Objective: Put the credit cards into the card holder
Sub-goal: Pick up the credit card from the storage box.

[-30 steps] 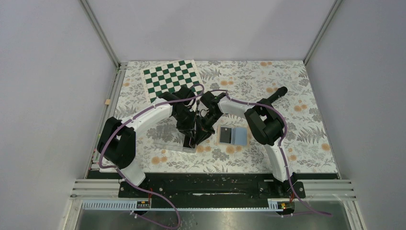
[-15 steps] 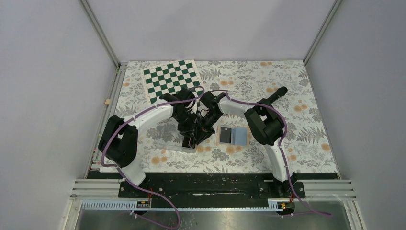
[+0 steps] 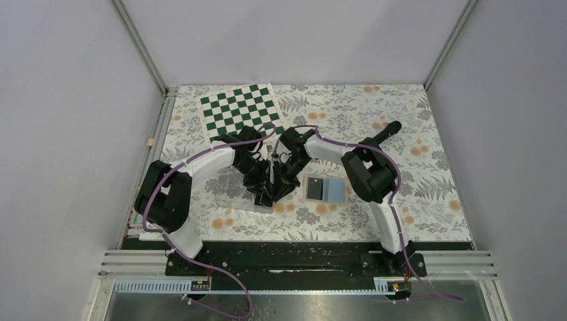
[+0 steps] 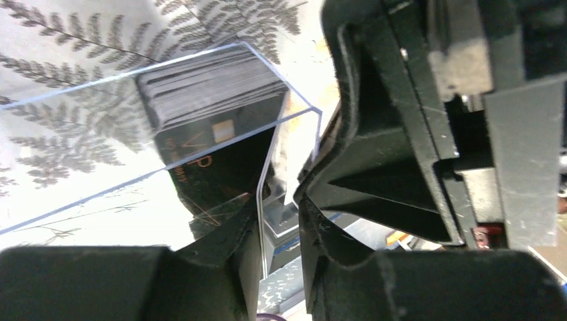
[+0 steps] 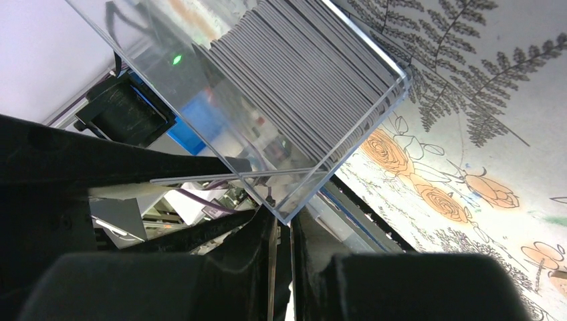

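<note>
So the right fingers [image 5: 269, 235] are clamping down on a thin wall of the clear tray [image 5: 348, 150], right by its corner. The left fingers [image 4: 309, 204] are straddling another wall of that tray with only a narrow gap, and honestly I can't tell if they're gripping it or just sitting around it. The credit cards [image 5: 314, 73] are sitting in a thick stack inside the tray. Just to the right, the card holder [image 3: 334, 190] is lying open on the floral surface [image 3: 408, 184], with one black card [image 3: 313, 188] resting on its left half. Further back, a black marker [image 3: 383, 134] and a chessboard [image 3: 241, 112] are lying around.
</note>
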### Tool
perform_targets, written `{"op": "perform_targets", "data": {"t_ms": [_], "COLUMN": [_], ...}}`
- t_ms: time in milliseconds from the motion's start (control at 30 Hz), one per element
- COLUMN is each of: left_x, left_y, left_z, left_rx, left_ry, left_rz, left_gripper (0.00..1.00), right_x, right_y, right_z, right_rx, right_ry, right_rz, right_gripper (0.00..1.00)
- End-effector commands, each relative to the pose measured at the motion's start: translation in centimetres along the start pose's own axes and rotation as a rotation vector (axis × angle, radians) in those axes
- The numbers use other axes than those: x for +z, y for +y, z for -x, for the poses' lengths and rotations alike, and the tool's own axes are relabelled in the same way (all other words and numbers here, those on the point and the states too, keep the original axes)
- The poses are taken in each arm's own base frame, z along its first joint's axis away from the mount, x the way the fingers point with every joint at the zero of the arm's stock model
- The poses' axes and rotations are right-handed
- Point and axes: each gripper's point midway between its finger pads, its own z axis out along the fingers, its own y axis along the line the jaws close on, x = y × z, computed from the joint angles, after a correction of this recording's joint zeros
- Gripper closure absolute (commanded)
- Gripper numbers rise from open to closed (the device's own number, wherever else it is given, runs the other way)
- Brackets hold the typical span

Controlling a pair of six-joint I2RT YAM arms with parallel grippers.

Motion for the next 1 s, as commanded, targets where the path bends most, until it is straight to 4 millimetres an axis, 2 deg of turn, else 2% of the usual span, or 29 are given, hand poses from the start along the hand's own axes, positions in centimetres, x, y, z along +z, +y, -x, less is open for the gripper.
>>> {"op": "perform_targets", "data": {"t_ms": [0, 200, 333, 500, 733, 867, 967], "left_x": [-1.3, -2.1, -2.4, -1.7, -1.3, -1.3, -1.1], "left_y": [-3.2, -4.0, -3.9, -2.9, -1.7, -1.0, -0.2], "left_z": [0.2, 0.4, 0.4, 0.1, 0.3, 0.3, 0.1], "left_rx": [0.055, 0.059, 0.051, 0.037, 0.012, -0.003, -0.018], "left_ry": [-0.037, -0.063, -0.071, -0.053, -0.057, -0.054, -0.047], "left_rz": [-0.162, -0.220, -0.223, -0.189, -0.134, -0.106, -0.069], "left_gripper": [0.72, 0.69, 0.71, 0.79, 0.81, 0.88, 0.90], "right_x": [0.9, 0.8, 0.7, 0.7, 0.7, 0.7, 0.7], "right_y": [-0.7, -0.7, -0.8, -0.8, -0.9, -0.8, -0.8], "right_z": [0.4, 0.5, 0.5, 0.5, 0.5, 0.4, 0.5], "right_rx": [-0.055, -0.055, -0.053, -0.050, -0.050, -0.052, -0.052], "right_ry": [-0.014, -0.017, -0.018, -0.016, -0.018, -0.016, -0.017], "right_rz": [-0.027, -0.026, -0.026, -0.027, -0.028, -0.027, -0.026], "right_gripper": [0.98, 0.99, 0.98, 0.98, 0.98, 0.99, 0.99]}}
